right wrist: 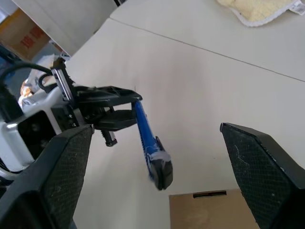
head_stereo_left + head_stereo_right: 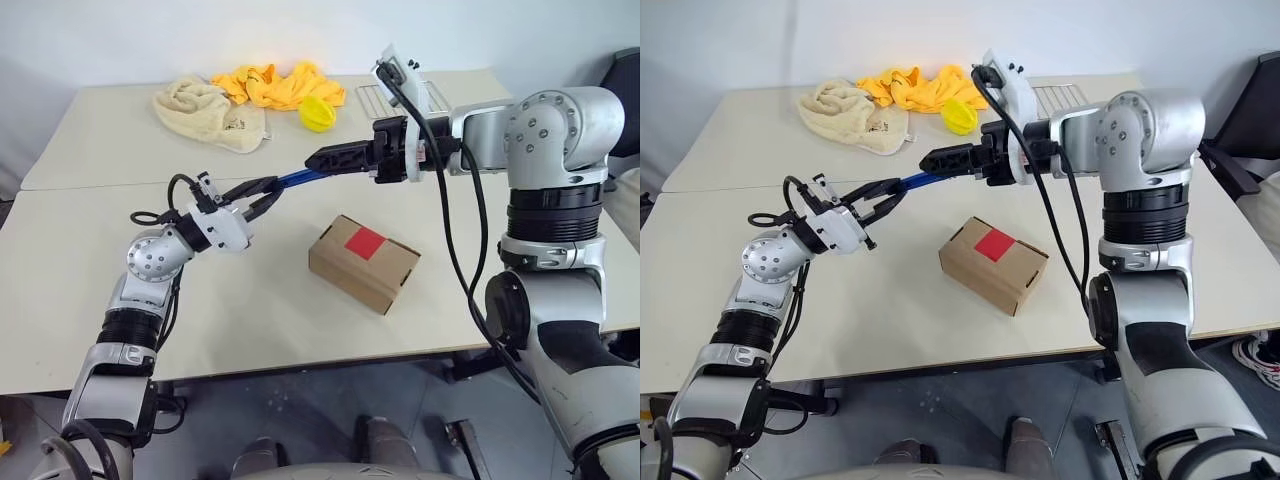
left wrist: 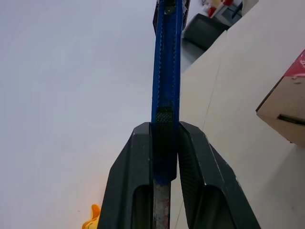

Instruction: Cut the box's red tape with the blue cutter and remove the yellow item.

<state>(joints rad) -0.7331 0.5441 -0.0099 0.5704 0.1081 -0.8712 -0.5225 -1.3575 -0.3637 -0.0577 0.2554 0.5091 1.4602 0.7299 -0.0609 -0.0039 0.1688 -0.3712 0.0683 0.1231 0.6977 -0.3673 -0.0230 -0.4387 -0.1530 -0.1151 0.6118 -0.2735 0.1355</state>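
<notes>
Left end effector (image 2: 262,194) is clamped on the metal-blade end of the blue cutter (image 2: 300,176), holding it up in the air over the tabletop (image 2: 120,300). The wrist view shows both fingers squeezed tight on either side of the stick. Right end effector (image 1: 157,176) has its fingers spread really wide, one on each side of the cutter's free end without touching it, so this looks like a handover just about to happen.

The key thing here: the cutter's long axis runs straight from the left end effector toward the right one, tilted slightly upward, and its black butt end pokes right into the gap between the right fingers. So the right one is basically already lined up along the stick. My guess is it just needs to close on that far end, then the left lets go.

Meanwhile the box (image 2: 362,264) sits on the tabletop below and a bit to the right of both, flaps shut, red tape (image 2: 364,241) facing up and uncut. Can see the yellow item; it's at the back of the tabletop. Dropping the cutter mid-swap is the obvious risk.
</notes>
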